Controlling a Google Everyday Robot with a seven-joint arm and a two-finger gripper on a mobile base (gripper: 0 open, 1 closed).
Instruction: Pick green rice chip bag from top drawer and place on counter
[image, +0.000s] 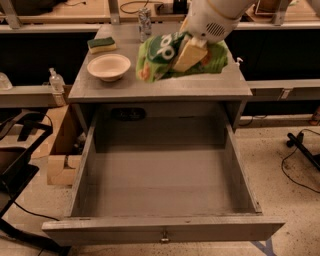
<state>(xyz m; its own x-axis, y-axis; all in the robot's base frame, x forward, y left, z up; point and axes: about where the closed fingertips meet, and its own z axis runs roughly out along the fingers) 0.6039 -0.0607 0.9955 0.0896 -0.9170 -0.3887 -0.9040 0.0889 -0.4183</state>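
Note:
My gripper (187, 52) is shut on the green rice chip bag (160, 52), pinching its middle, and holds it in the air above the grey counter (165, 87). The bag is bright green with a darker round logo and white letters. A pale finger (189, 54) lies across the bag's front. The white arm comes down from the top right. The top drawer (160, 227) is pulled wide open below the counter, and its floor is bare. Its small metal knob (163, 236) shows on the front panel.
On the counter stand a white bowl (109, 66), a green-and-yellow sponge (101, 44) and a small can (145, 21). A cardboard box (62, 150) and a spray bottle (56, 81) are at the left. Cables lie on the floor at the right.

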